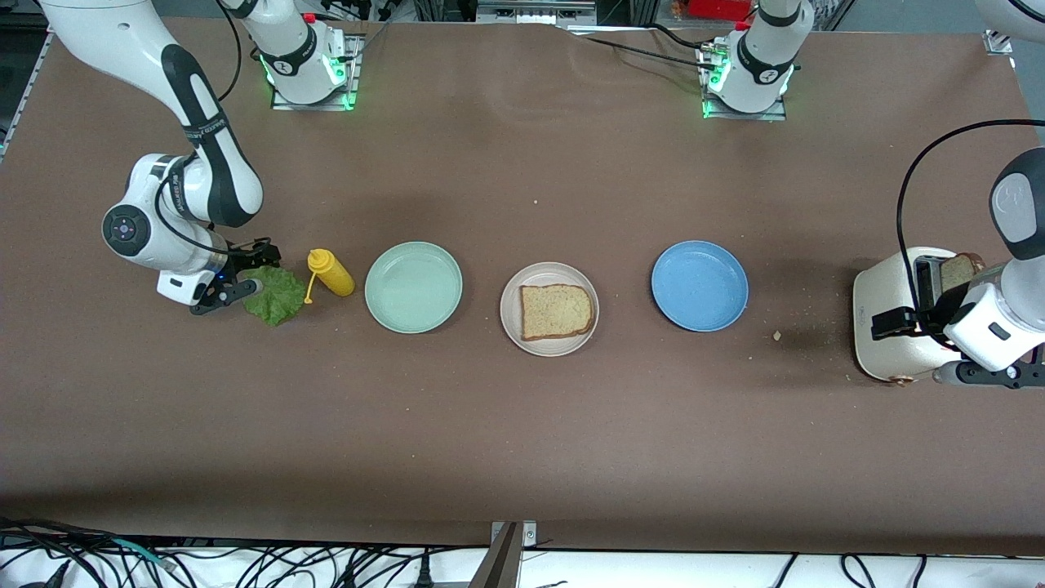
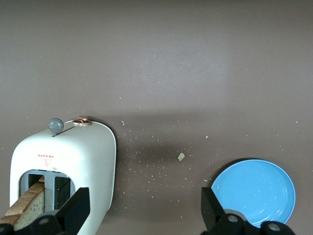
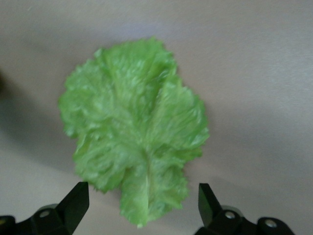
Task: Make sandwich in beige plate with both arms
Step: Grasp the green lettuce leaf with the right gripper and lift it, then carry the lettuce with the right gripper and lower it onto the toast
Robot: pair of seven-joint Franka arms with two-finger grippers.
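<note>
I can't get a clean look at the left gripper (image 1: 918, 320) from the front: the wrist body covers most of it over the toaster (image 1: 890, 327). The left wrist view settles it, fingers (image 2: 76, 208) spread wide, nothing between them, hanging above the toaster slots. A second bread slice (image 1: 959, 269) stands in one slot; its crust and part of its cut face show, sticking well up out of the slot. The toaster's edge toward the left arm's end of the table is hidden by the arm.

Right gripper (image 1: 245, 278) sits low over the lettuce leaf (image 1: 276, 296), at the right arm's end of the table. From the front I can't tell if it touches the leaf. Right wrist view shows the leaf (image 3: 134, 132) flat on the table, stem end between the spread fingers (image 3: 73, 203), not pinched. That view is soft, so leaf detail is poor.

Beige plate (image 1: 549, 309) is mid-table with one bread slice (image 1: 556, 311) lying flat in it, uncovered. Mint green plate (image 1: 413, 287) is beside it toward the right arm's end, blue plate (image 1: 700, 285) toward the left arm's end. The yellow squeeze bottle (image 1: 331, 273) lies tipped between lettuce and green plate.

Brown tabletop (image 1: 522, 425), crumbs scattered near the toaster and blue plate. Loose cables run along the table edge nearest the front camera.
</note>
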